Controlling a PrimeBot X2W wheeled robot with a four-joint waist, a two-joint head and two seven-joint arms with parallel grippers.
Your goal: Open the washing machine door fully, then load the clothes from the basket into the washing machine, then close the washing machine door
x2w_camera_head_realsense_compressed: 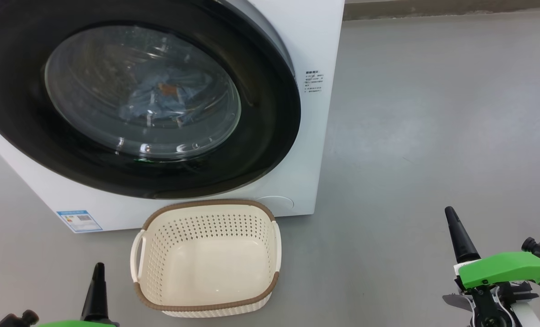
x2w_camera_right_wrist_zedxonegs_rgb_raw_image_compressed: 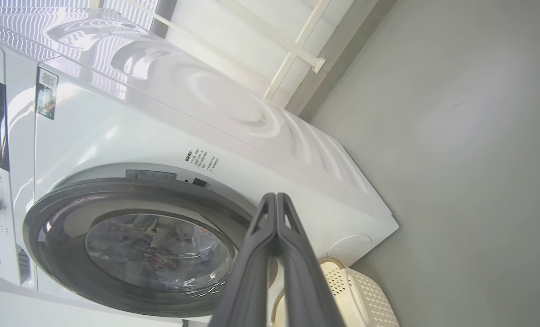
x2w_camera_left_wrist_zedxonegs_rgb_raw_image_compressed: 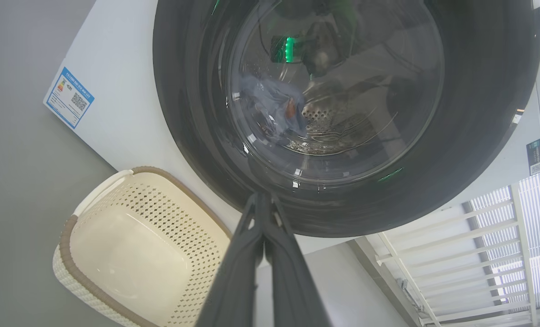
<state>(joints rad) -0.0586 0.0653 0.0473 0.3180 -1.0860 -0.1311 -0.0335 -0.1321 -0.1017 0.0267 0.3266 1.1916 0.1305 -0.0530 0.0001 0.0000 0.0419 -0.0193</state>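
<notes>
In the head view the washing machine door [x2w_camera_head_realsense_compressed: 270, 150] is seen shut flush on the washing machine [x2w_camera_head_realsense_compressed: 317, 54], with the clothes [x2w_camera_head_realsense_compressed: 165, 97] lying behind its glass. The basket [x2w_camera_head_realsense_compressed: 206, 203] is set just before the machine's lower edge, and bare floor [x2w_camera_head_realsense_compressed: 411, 136] lies open beside the machine, where the right gripper [x2w_camera_head_realsense_compressed: 450, 212] is held, fingers together. In the left wrist view the left gripper [x2w_camera_left_wrist_zedxonegs_rgb_raw_image_compressed: 263, 195], fingers pressed together, is pointed at the door's lower rim, and in the right wrist view the closed fingers are aimed at the door's rim edge near the basket.
</notes>
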